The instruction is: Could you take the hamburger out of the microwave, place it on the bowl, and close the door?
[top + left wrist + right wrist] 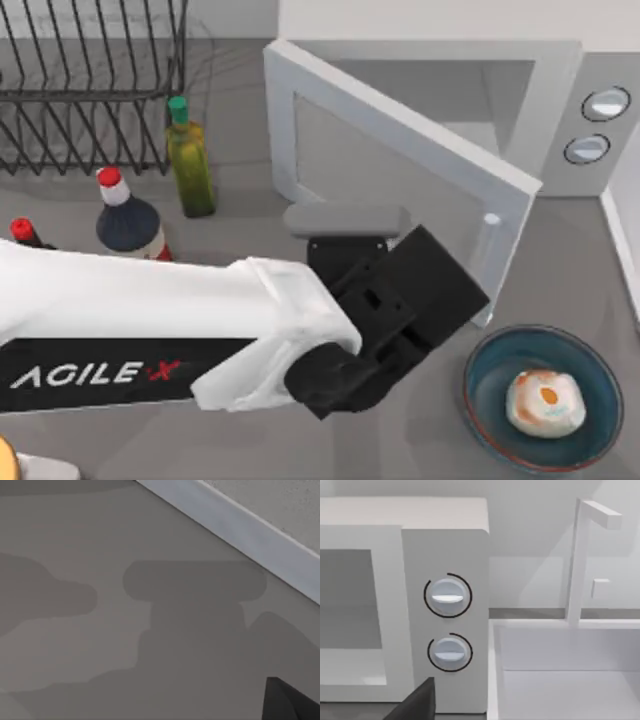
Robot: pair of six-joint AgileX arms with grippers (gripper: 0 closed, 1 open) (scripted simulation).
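Seen from above, a grey table [230, 215] holds a white microwave [590, 95] in the upper right of the frame, its two round knobs [597, 125] facing forward on the front panel. The door [400, 165] stands partly open, swung out toward the centre of the frame, with its greyish window facing left and its far edge near the middle right.

The left arm [150, 320] reaches in from the left edge across the lower half of the frame, white with white and red "AGILEX" lettering on a black band. Its black wrist and left gripper [400, 290] sit at the centre, just below and beside the outer face of the door. Whether its fingers are spread or pressed together cannot be told.

The hamburger [543, 402] lies inside the dark blue bowl [490, 385] at the lower right of the frame, to the right of and slightly below the left gripper, apart from it.

At the upper left is a black wire rack [90, 90]. Below it stand a green bottle [188, 160], a dark bottle with a red cap [128, 215], and another red-capped bottle [25, 232] at the left edge.

The right wrist view faces the microwave's knob panel, with a white sink [560, 670] and faucet [580, 555] beside it.
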